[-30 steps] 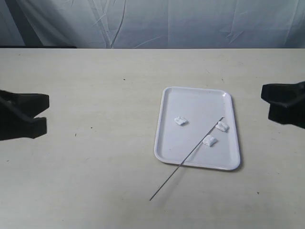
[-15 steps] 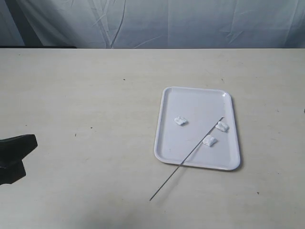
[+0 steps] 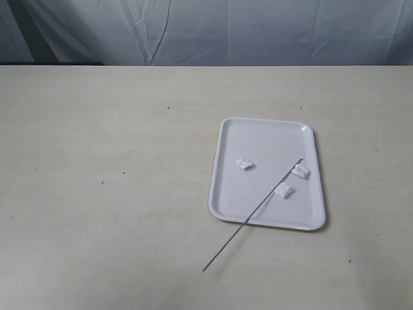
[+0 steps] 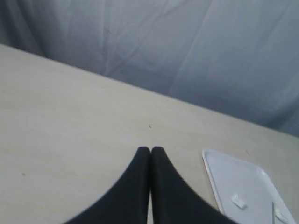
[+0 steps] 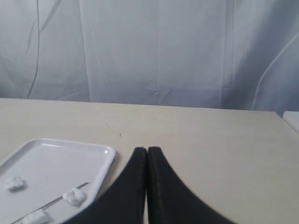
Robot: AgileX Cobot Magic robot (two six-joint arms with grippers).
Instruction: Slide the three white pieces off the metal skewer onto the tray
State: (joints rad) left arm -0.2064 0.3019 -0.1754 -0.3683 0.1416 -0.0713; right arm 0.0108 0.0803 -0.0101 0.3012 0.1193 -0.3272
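Note:
The white tray (image 3: pixel 258 132) lies right of the table's middle. Three white pieces rest loose on it: one (image 3: pixel 244 164) toward its left, one (image 3: pixel 301 171) by its right rim, one (image 3: pixel 283 190) lower down. The thin metal skewer (image 3: pixel 242 227) lies bare and slanted, one end on the tray between the two right pieces, the other end on the table in front. Neither gripper shows in the exterior view. My left gripper (image 4: pixel 150 149) is shut on nothing, left of the tray (image 4: pixel 219 179). My right gripper (image 5: pixel 147 150) is shut on nothing beside the tray (image 5: pixel 105 161), with pieces (image 5: pixel 73 196) and the skewer (image 5: pixel 51 201) in its view.
A pale beige table (image 3: pixel 116 194) spreads wide around the tray. A grey-white cloth backdrop (image 3: pixel 213 29) hangs behind the far edge. A white object (image 5: pixel 292 119) shows at the table's corner in the right wrist view.
Both arms have drawn back out of the exterior view, the left one to the left and down, the right one off to the right. Tray, pieces and skewer have not moved.

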